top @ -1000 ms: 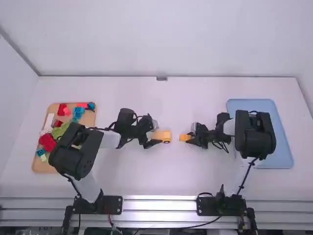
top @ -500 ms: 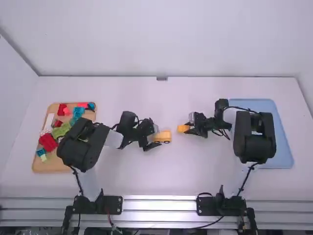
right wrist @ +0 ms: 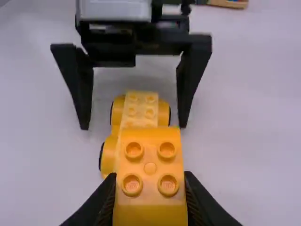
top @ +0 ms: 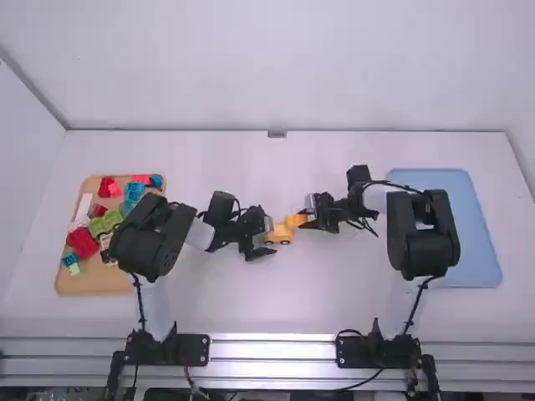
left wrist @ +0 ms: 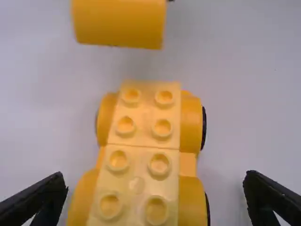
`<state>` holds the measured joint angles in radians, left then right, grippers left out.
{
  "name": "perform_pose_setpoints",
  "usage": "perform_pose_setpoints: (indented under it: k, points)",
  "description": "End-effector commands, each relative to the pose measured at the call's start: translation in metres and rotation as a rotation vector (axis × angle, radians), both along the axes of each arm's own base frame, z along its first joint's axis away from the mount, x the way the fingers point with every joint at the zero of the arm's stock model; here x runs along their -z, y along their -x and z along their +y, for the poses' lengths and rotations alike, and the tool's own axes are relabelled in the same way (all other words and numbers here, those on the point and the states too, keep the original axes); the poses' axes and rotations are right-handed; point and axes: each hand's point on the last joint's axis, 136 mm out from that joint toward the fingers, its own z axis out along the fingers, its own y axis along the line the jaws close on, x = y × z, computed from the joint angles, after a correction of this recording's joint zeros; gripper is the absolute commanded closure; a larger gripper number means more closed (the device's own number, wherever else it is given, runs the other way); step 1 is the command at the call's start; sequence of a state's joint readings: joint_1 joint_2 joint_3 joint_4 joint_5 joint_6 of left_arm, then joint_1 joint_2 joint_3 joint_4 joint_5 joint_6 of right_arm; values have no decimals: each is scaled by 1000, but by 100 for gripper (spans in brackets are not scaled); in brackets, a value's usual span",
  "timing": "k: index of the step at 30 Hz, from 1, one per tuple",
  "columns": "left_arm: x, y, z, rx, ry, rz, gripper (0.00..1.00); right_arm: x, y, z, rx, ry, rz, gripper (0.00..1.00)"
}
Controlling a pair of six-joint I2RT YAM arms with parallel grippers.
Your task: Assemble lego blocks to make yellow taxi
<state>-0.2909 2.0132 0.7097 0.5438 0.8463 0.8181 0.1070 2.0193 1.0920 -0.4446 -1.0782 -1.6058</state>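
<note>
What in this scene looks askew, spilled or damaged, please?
Nothing stands out: the yellow car base stands upright, the right tool holds a yellow block studs-up, and the loose blocks lie inside the tan tray.

Far: plain white wall (top: 276, 67), small grey bracket (top: 276, 134) at table's far edge | left: white side wall (top: 23, 159) | white tabletop (top: 318, 292) | near: silvery metal rails (top: 272, 348) | light: soft, diffuse
</note>
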Motion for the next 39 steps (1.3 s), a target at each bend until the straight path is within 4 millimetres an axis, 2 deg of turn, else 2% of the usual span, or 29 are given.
perform_pose_setpoints:
  k: [1, 7, 11, 19, 23, 29, 36, 39]
  points:
    - [-11, 1, -5, 73, 63, -31, 2, -12, -5, 4, 33, -23, 38, 75]
    - [-6, 2, -1, 55, 44, -19, 7, -12, -5, 4, 41, -25, 58, 75]
    - [-2, 5, 0, 63, 35, -23, 22, -13, -5, 5, 51, -32, 78, 75]
    - [1, 3, -1, 63, 37, -37, 23, -20, -3, 8, 45, -72, 89, 75]
    - [6, 0, 0, 52, 21, -30, 30, -19, 0, 14, 27, -70, 87, 75]
    - [6, 0, 0, 52, 23, -32, 41, -11, -1, 23, 18, -12, 72, 77]
    - [6, 0, 0, 52, 21, -34, 43, -2, 1, 24, 26, 29, 93, 79]
    - [6, 0, 0, 53, 24, -37, 44, 7, 7, 32, -5, 20, 107, 78]
